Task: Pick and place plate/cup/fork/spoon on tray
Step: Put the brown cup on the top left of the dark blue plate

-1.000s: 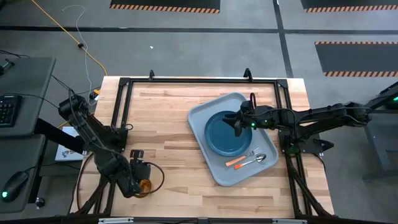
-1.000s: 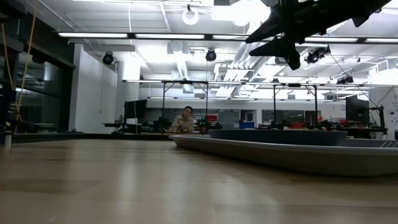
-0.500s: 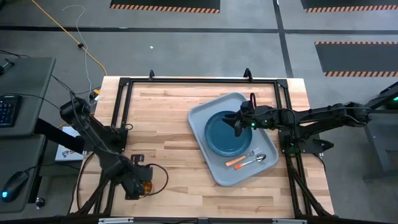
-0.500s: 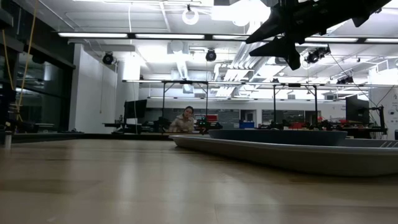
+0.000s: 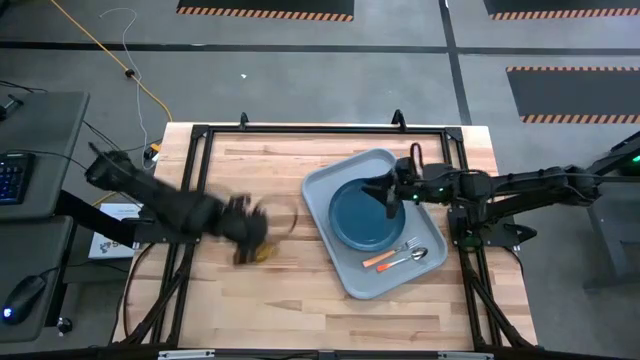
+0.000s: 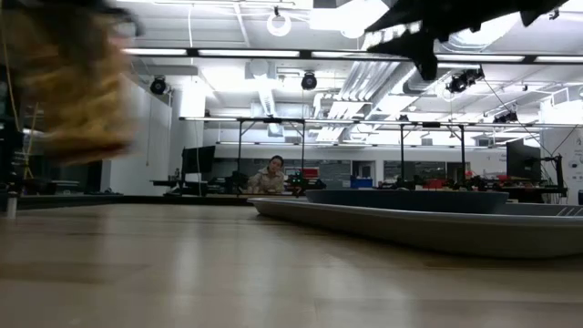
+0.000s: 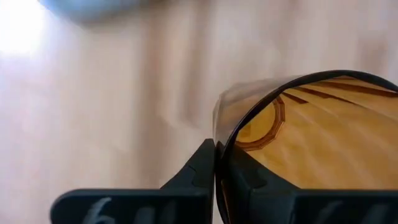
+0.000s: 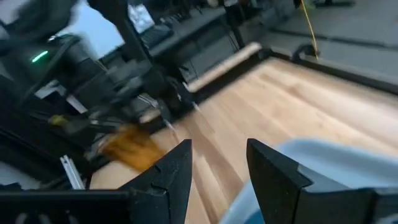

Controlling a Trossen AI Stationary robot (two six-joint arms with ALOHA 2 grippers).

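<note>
Since plate (image 5: pixel 358 215), fork (image 5: pixel 388 253) and spoon (image 5: pixel 411 256) occupy the tray (image 5: pixel 324 188), we log the left tool (image 5: pixel 243 233) clamping the cup (image 5: pixel 260 248) rim, tray-bound; the right tool (image 5: pixel 391 197), parted and empty, overhangs the plate.

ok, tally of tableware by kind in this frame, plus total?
plate: 1
cup: 1, in the left claw
fork: 1
spoon: 1
tray: 1
Total: 5
</note>
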